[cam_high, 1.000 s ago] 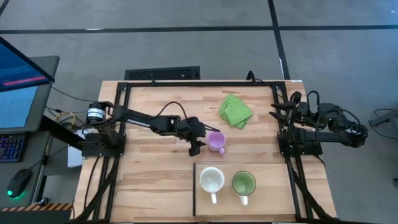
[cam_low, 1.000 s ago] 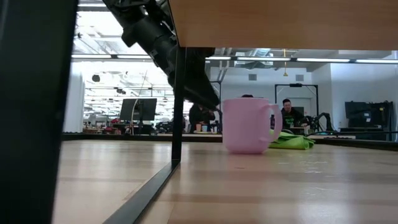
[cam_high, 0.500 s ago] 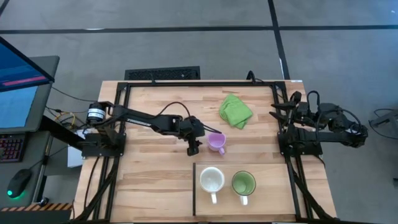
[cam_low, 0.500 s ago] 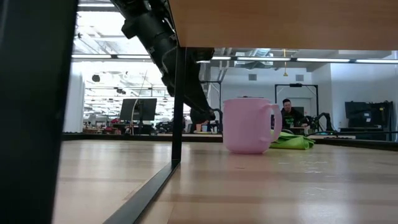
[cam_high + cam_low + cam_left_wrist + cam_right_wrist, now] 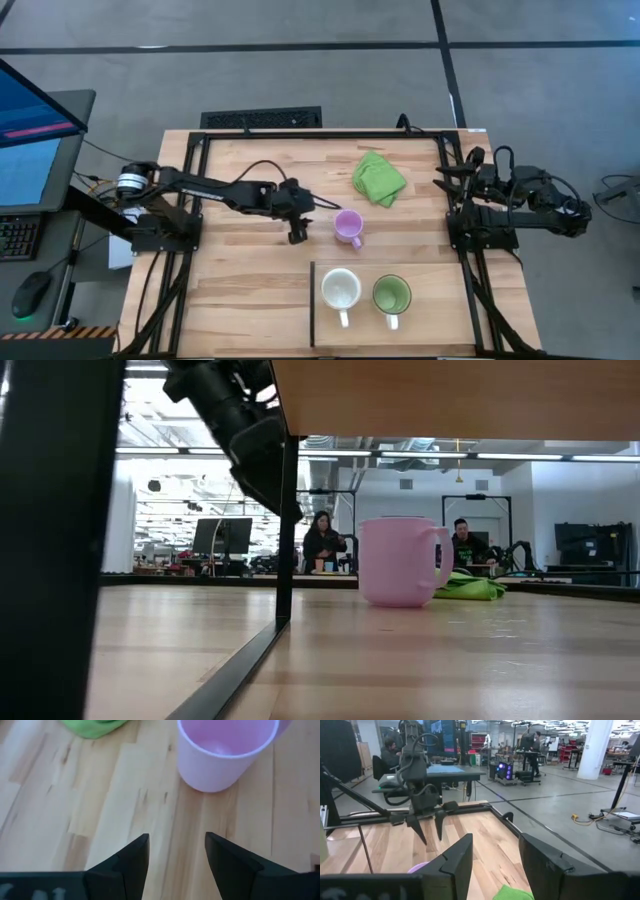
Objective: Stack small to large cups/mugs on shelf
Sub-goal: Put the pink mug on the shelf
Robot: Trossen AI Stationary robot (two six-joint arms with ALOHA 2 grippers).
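L gripper (image 5: 296,235) hovers over mid-table, fingers apart, holding nothing, just left of the purple mug (image 5: 347,226), which stands upright outside the shelf (image 5: 430,330). White mug (image 5: 340,290) & green mug (image 5: 391,295) sit side by side on shelf, near front edge. R gripper (image 5: 495,851) parked at right edge, fingers apart, empty. Best approach, prob.: straddle the purple rim squarely, clamp firmly, then lift straight.

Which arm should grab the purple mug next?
Left. The left gripper hangs open just beside the purple mug, while the right gripper sits parked at the table's far edge.
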